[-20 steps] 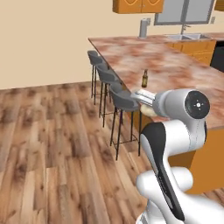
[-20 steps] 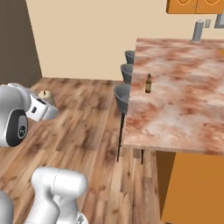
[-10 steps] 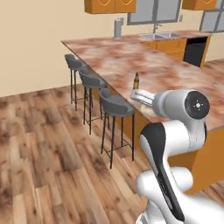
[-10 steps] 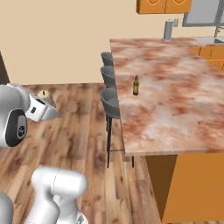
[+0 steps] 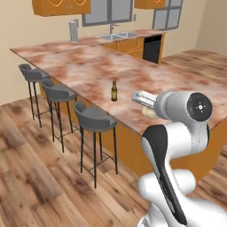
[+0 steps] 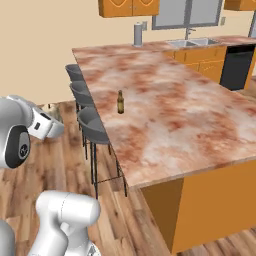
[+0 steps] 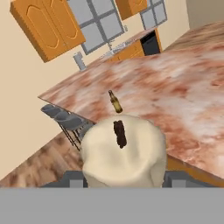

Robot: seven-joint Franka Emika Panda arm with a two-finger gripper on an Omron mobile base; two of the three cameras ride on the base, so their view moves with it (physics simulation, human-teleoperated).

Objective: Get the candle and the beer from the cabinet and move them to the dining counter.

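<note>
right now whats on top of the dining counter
One thing stands on the dining counter: the beer, upright near the stool-side edge. The rest of the marbled top looks bare. The candle is not on it; the gripper holds it.

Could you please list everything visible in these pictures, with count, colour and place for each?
cream-white lumpy candle with dark wick: one, between the gripper's fingers, close to the hand camera.
slim brown glass beer bottle: one, upright on the dining counter near its stool-side edge.
reddish-brown and cream marbled dining counter: one, long slab on an orange base.
grey bar stools: three, in a row along the counter's edge.
orange arched-panel wall cabinet: doors shut, on the far wall.
grey upright cylinder: one, on the far worktop.
sink with tap: one, under the window.
black appliance front: one, beside the orange low cupboards.
wooden plank floor: brown.
white robot arm's gripper: one, shut on the candle.
</note>
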